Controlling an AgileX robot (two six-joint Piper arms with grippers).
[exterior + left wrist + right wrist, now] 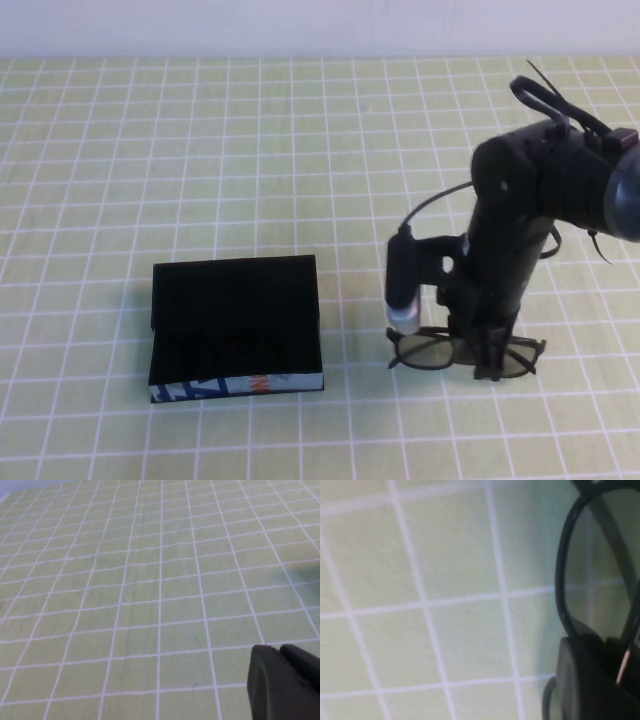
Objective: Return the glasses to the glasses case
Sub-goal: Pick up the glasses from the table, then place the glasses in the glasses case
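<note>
Black thick-framed glasses (pixel 440 350) lay flat, well right of the glasses case (pixel 236 326). Case: flat black box, lid open, 1 blue, white and orange printed edge on its near side.

glasses (pixel 440 350): glossy black plastic | glasses case (pixel 236 325): matt black | tablecloth (pixel 200 150): matt cloth

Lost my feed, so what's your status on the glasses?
Right gripper down at the glasses, grip unconfirmed. Left gripper over bare tablecloth. Glasses case open, path clear.
</note>
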